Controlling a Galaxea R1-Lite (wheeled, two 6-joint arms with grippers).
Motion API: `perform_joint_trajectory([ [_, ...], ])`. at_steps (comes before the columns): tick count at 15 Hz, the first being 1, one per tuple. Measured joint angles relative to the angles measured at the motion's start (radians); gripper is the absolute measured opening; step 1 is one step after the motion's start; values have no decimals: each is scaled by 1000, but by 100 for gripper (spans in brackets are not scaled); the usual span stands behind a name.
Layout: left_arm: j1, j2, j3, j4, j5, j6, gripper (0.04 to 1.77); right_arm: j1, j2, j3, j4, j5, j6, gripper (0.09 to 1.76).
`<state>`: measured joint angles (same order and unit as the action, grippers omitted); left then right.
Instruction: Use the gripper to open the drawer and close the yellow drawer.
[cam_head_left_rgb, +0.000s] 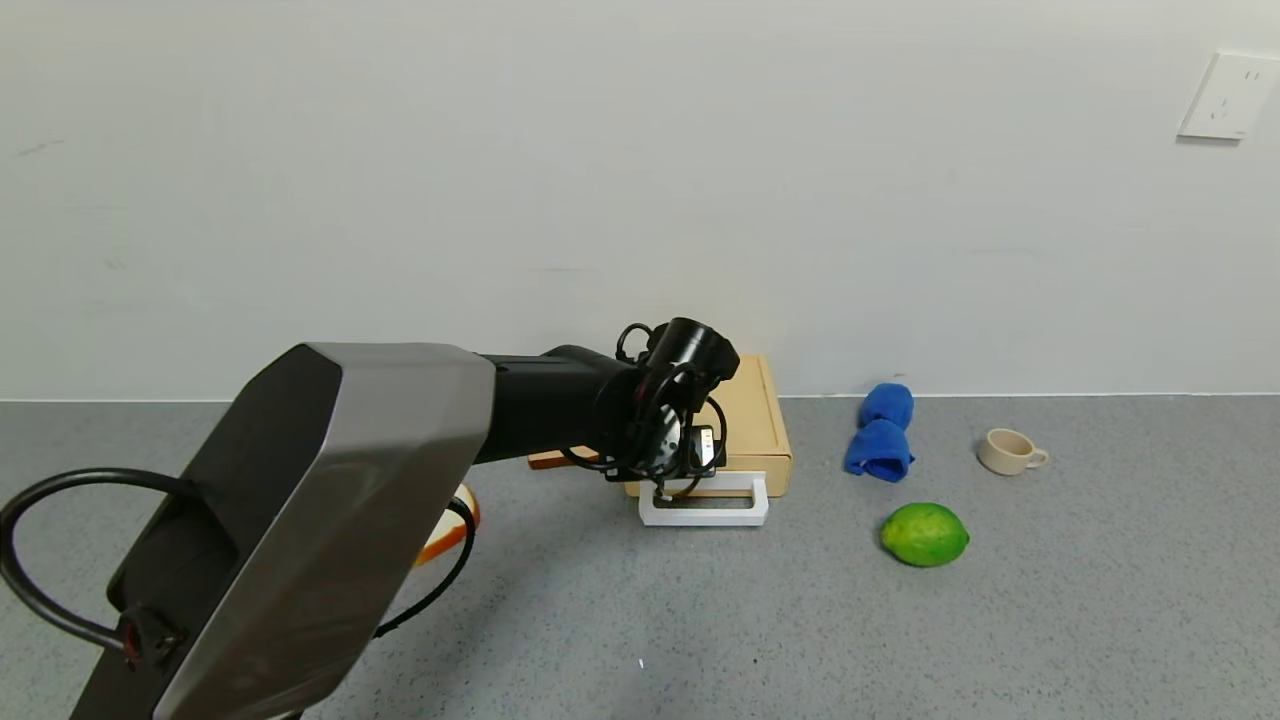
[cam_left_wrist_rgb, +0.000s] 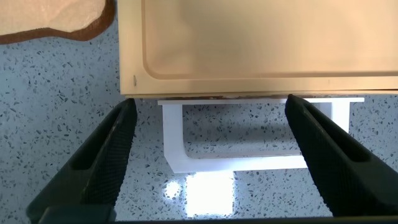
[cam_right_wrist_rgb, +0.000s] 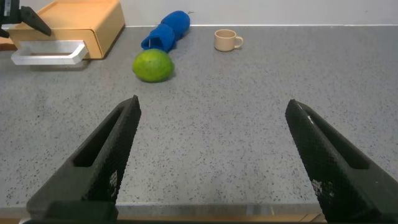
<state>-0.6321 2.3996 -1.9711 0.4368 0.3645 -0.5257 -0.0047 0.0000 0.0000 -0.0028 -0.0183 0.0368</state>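
The pale yellow drawer box (cam_head_left_rgb: 757, 415) stands near the wall, its drawer pushed in, with the white loop handle (cam_head_left_rgb: 706, 510) sticking out in front. My left gripper (cam_head_left_rgb: 672, 487) hangs just over the handle's left part. In the left wrist view the left gripper (cam_left_wrist_rgb: 210, 104) is open, its black fingers (cam_left_wrist_rgb: 112, 146) on either side of the handle (cam_left_wrist_rgb: 236, 163), in front of the box (cam_left_wrist_rgb: 261, 37), touching nothing. My right gripper (cam_right_wrist_rgb: 213, 104) is open and empty over bare table, far from the box (cam_right_wrist_rgb: 74, 22).
A toast slice (cam_head_left_rgb: 452, 532) lies left of the box, half hidden by my left arm. A blue cloth (cam_head_left_rgb: 880, 435), a green lime (cam_head_left_rgb: 924, 534) and a beige cup (cam_head_left_rgb: 1010, 451) lie to the right. The wall rises just behind the box.
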Motion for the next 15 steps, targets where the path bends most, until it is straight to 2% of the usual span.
perform_joint_trajectory([
  [9,-4,-12,13,-15,3,17,172,0,0,0,0,0,0,171],
  [15,-44,-147,21,135,3,51,172,0,0,0,0,0,0,171],
])
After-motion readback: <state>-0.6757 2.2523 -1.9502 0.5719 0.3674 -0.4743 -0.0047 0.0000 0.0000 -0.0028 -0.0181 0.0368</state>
